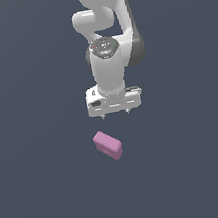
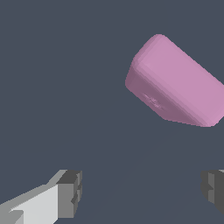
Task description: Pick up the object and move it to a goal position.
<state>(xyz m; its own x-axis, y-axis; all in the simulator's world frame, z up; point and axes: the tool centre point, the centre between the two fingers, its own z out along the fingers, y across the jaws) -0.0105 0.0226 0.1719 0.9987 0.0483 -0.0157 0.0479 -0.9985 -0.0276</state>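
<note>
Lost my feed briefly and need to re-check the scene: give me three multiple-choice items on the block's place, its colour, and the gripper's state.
1. Where is the pink block?
A. between the fingers
B. on the surface, apart from the gripper
C. lifted

2. What colour is the block?
A. green
B. pink
C. yellow

3. What state is the gripper in?
A. open and empty
B. shut on the block
C. shut on nothing

Answers:
1 B, the exterior view shows a gap between them.
2 B, both views show pink.
3 A, the wrist view shows the fingertips wide apart.
</note>
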